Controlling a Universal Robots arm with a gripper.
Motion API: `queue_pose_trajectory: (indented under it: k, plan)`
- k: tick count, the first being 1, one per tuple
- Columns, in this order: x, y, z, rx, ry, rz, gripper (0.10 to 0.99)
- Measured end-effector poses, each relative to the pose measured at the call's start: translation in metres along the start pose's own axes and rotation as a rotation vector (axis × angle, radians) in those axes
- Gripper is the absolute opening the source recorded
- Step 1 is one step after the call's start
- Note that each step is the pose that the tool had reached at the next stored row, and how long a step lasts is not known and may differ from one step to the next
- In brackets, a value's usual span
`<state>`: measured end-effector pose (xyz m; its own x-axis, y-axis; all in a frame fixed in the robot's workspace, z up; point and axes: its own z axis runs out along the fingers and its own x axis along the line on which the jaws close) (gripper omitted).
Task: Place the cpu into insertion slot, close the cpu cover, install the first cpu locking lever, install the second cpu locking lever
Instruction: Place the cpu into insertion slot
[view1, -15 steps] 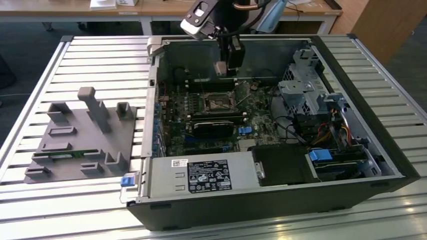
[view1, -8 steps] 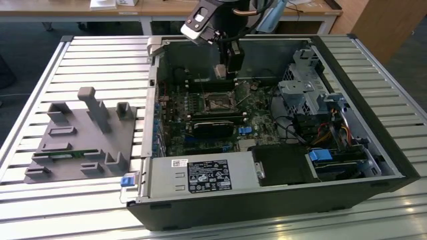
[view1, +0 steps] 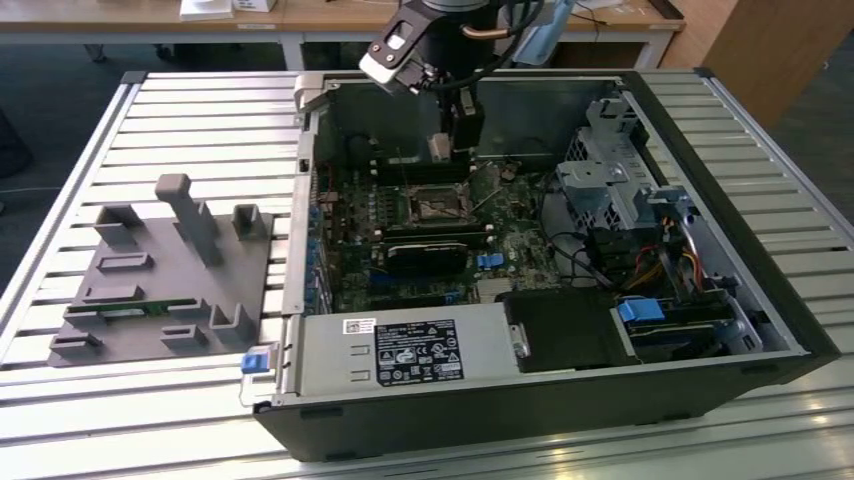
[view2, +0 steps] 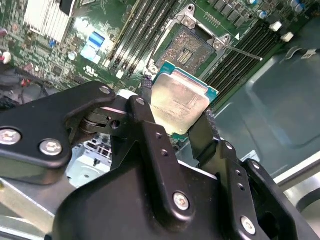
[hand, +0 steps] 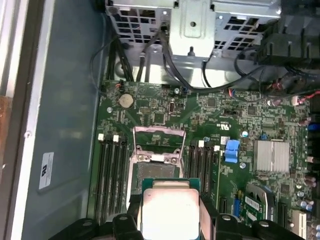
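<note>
The gripper (view2: 177, 104) is closed partway, its two black fingers (view2: 150, 120) pinching opposite edges of the cpu (view2: 181, 97), a flat square chip with a dull silver top and a green rim. The chip hangs above the green motherboard, apart from the insertion slot (hand: 156, 172). The slot's dark pinned centre lies bare, with the thin metal cpu cover (hand: 159, 139) folded back off it. Long black memory slots (hand: 107, 175) flank the socket. The open computer case (view1: 534, 415) lies on the slatted metal table (view1: 200, 120), with a grey plastic fixture (view1: 160, 270) beside it.
</note>
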<state>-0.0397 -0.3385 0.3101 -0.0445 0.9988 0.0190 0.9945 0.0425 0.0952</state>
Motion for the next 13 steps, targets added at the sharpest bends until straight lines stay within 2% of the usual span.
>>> queue_pose_trajectory:
  k: [13]
  plan:
    - [-0.0002,-0.0009,0.0091,0.000,-0.0012,0.012,0.541]
